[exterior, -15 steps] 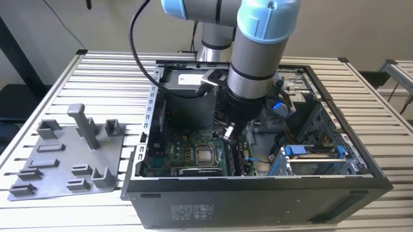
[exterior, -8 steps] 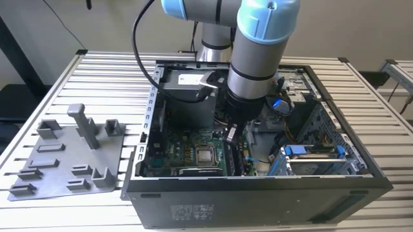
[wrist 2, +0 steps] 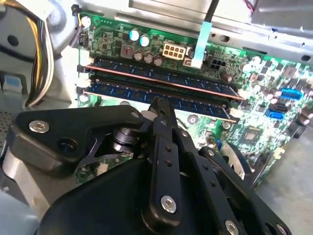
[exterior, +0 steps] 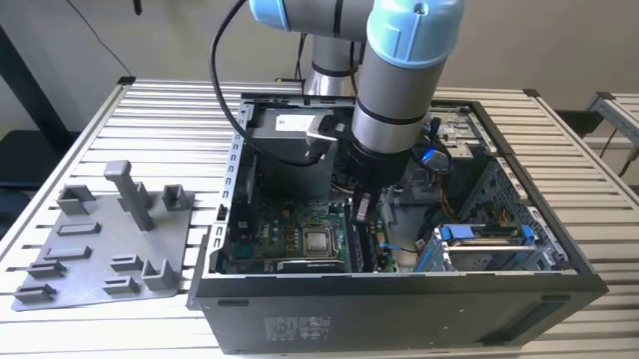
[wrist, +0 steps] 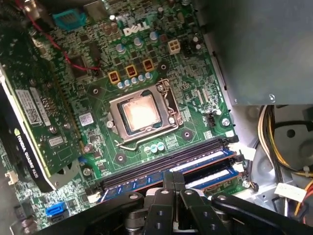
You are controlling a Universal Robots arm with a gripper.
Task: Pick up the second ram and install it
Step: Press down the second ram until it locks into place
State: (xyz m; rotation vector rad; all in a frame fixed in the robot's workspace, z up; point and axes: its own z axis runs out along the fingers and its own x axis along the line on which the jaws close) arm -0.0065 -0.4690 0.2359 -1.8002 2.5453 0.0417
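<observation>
Exterior view: the arm (exterior: 399, 82) stands nearly vertical over the open computer case (exterior: 399, 292), its wrist lowered inside the chassis, and the gripper (exterior: 361, 213) points straight down at the memory slots beside the processor socket (exterior: 319, 241) on the motherboard (exterior: 280, 232). A grey fixture tray (exterior: 100, 247) lies on the slatted table (exterior: 150, 120) at the exterior view's left, well apart from the case. Second wrist view: the gripper (wrist 2: 160, 105) has its fingers (wrist 2: 164, 115) drawn together into a narrow point, and the tip meets the top edge of the second ram (wrist 2: 122, 92), a blue stick lying lengthwise in its slot. A further blue memory stick (wrist 2: 161, 77) sits in the parallel slot just beside it. The fingers do not pinch the edge but at most press on it. First wrist view: the closed fingers (wrist: 173, 178) descend onto the slot row; the second ram (wrist: 205, 164) shows blue with pale labels directly under the tip, next to an empty black slot (wrist: 161, 164). The processor socket (wrist: 142, 111) lies near.
</observation>
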